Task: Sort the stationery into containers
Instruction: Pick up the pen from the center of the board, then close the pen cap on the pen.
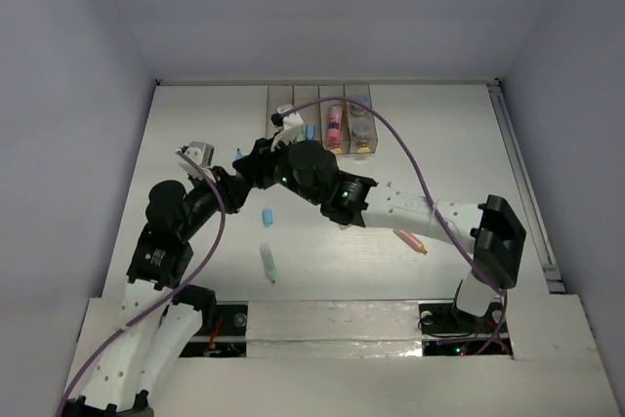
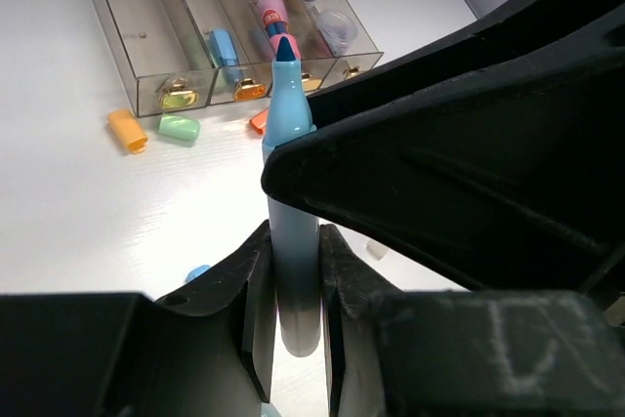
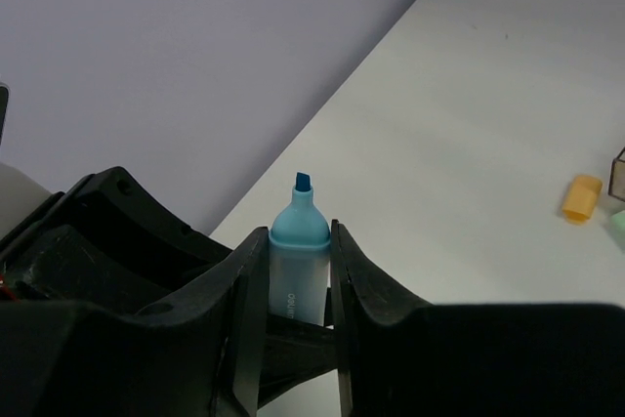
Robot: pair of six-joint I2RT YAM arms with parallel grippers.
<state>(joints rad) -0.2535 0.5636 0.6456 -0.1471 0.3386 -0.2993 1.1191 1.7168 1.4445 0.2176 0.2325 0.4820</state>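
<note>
While both arms meet left of and nearer than the containers (image 1: 319,112), the blue highlighter (image 2: 291,134) stands off the table, uncapped tip up. The left gripper (image 2: 293,285) is clamped on its lower barrel and the right gripper (image 3: 293,290) pinches it just under the collar. This looks like a handover. Next, one pair of jaws must let go cleanly so the other can carry it, probably to the second bin from the left, which holds a blue piece (image 2: 223,46). The barrel's small print is too fine to read.
</note>
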